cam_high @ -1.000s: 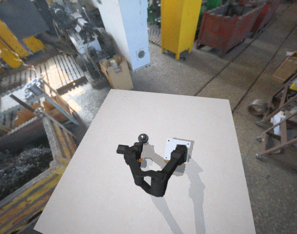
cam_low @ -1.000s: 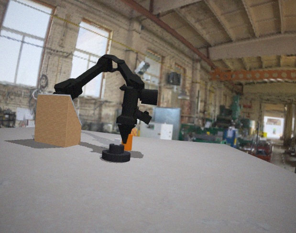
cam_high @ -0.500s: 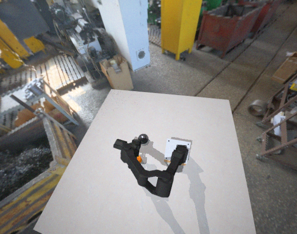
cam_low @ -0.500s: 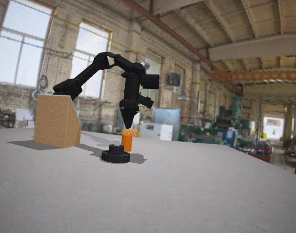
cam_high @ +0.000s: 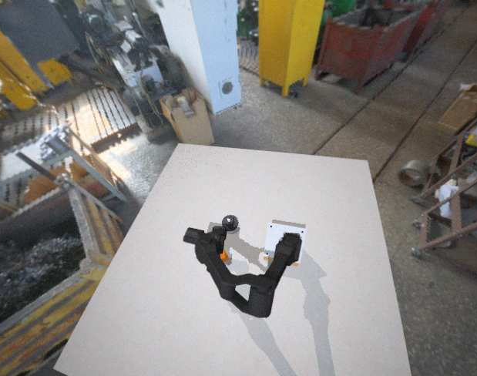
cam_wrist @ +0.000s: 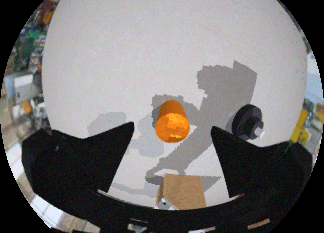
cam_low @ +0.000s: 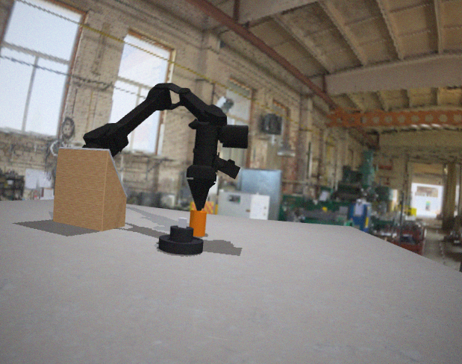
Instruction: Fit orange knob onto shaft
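From my remote station I find the black parallel-jaw end effector point(cam_wrist: 171, 142) spread wide with nothing between its fingers. The wrist view shows this best: the two dark fingertips stand well apart, and the orange cylindrical knob point(cam_wrist: 171, 120) stands upright on the pale grey tabletop point(cam_wrist: 166, 29) below and between them, touching neither.

The exterior view adds what the wrist view lacks. The end effector point(cam_low: 200, 201) points straight down with its tip just above the knob point(cam_low: 198, 222), and the knob rests on the tabletop point(cam_low: 262, 293) just beside the black round pedestal point(cam_low: 180, 241), not on it. The short silver D-shaped shaft point(cam_low: 182, 221) rises bare from the pedestal. I cannot tell from any view which way the shaft's flat faces.

The top view hides most of the knob point(cam_high: 223, 255) under the black arm point(cam_high: 246, 287); only an orange sliver shows. It does show the pedestal point(cam_high: 229, 222) from above. The arm's tan wedge-shaped base block point(cam_low: 86, 188) stands well apart from the pedestal.
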Controlling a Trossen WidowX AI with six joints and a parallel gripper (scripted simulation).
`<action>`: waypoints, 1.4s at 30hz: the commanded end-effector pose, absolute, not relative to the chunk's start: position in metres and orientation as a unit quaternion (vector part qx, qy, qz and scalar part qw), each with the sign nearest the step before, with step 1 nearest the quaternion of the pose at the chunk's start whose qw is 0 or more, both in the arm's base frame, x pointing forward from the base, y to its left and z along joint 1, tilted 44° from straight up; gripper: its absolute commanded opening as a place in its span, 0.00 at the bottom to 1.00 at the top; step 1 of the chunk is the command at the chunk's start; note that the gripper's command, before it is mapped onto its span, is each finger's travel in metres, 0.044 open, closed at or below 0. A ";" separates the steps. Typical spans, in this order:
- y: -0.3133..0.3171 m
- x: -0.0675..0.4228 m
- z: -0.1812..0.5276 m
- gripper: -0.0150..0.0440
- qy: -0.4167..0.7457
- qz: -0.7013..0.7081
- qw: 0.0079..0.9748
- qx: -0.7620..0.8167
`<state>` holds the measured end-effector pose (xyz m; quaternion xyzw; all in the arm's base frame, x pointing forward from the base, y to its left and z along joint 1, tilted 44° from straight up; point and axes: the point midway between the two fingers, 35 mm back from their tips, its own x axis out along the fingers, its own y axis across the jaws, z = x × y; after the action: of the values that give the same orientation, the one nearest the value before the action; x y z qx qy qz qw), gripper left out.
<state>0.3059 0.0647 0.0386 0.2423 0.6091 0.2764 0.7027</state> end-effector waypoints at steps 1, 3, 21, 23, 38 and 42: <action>0.071 0.304 0.031 1.00 0.613 0.277 0.698 0.247; 0.073 0.305 0.029 1.00 0.613 0.277 0.698 0.247; 0.093 0.307 0.008 1.00 0.613 0.277 0.697 0.247; 0.096 0.307 0.006 1.00 0.613 0.277 0.697 0.248; 0.104 0.307 -0.002 0.73 0.613 0.278 0.697 0.248; 0.104 0.307 -0.002 0.56 0.613 0.278 0.697 0.248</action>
<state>0.3074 0.1038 -0.0008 0.2464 0.6113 0.2791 0.6984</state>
